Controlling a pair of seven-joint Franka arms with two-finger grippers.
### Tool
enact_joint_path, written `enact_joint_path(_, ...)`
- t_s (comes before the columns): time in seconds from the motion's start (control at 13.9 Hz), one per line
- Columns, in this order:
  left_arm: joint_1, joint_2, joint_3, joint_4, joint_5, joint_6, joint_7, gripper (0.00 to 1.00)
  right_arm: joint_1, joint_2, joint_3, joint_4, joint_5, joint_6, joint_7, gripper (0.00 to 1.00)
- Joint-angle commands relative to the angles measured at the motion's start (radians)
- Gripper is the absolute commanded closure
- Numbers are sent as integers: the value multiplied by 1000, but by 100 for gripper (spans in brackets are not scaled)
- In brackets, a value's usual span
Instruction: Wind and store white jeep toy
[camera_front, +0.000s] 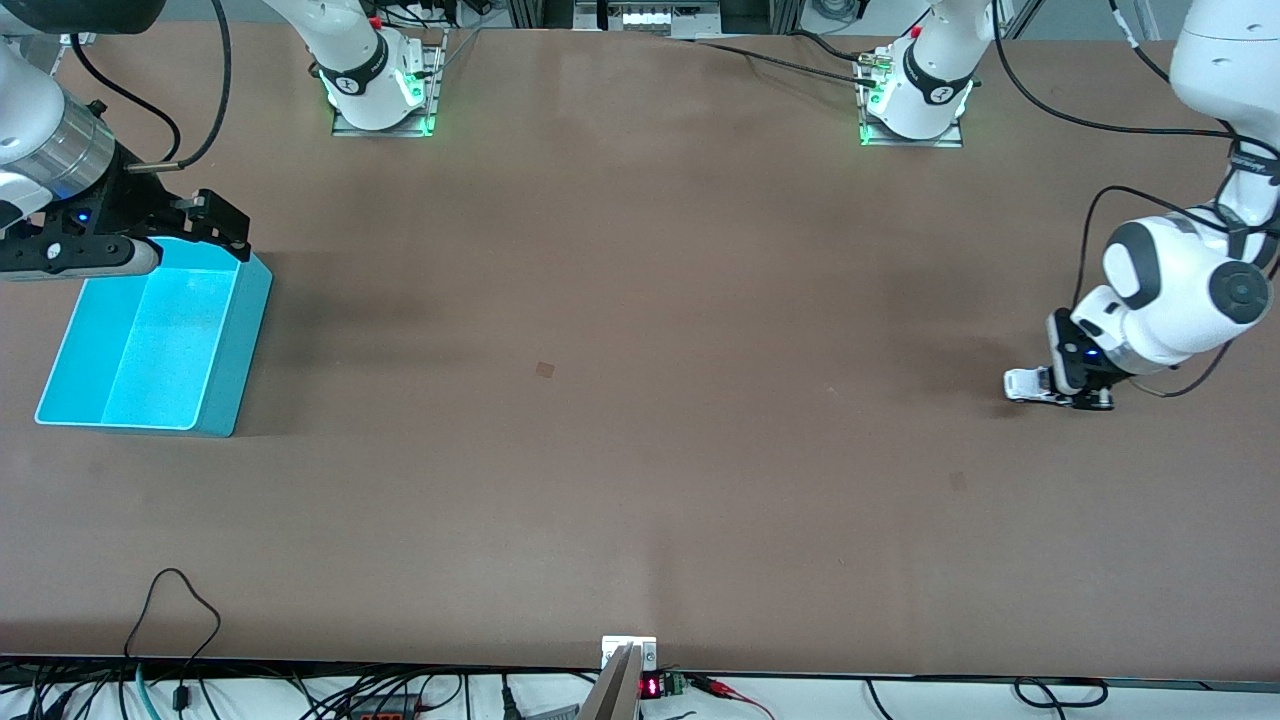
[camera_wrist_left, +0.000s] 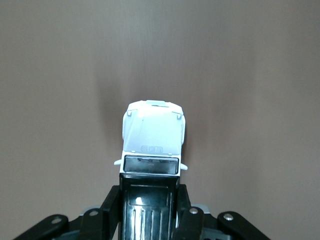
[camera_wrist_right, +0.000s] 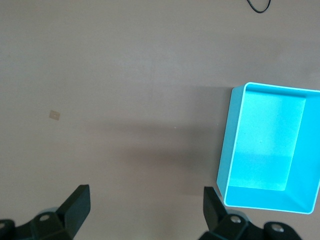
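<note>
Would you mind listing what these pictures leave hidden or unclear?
- White jeep toy: the left wrist view cuts off its rear, with the left gripper shut on the black roof part; its wheels cannot be seen.
- Front view: the left gripper covers most of the toy, so whether its wheels touch the table is unclear.
- Turquoise bin: the open right gripper hides its corner nearest the robots.

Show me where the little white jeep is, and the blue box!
white jeep toy (camera_wrist_left: 152, 131): left wrist view, on its white hood.
turquoise bin (camera_front: 232, 345): front view, on its outer side wall.
left hand (camera_front: 1078, 395): front view, between its fingertips, shut on the jeep.
</note>
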Motion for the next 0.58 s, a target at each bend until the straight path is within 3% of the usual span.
enact_joint_path(0.0,75,80,-1,45,18,-6,82,74,0,-6,0,-1,3,-8,-6,0)
enact_joint_path(0.36,104,87,-1,59,18,-6,99,72,0,-6,0,-1,4,-8,-6,0)
enact_joint_path(0.43,106,87,-1,59,18,-7,101,66,0,-6,0,-1,4,-8,-6,0)
enact_joint_path(0.5,104,87,-1,59,18,-6,102,47,0,-6,0,-1,3,-8,-6,0)
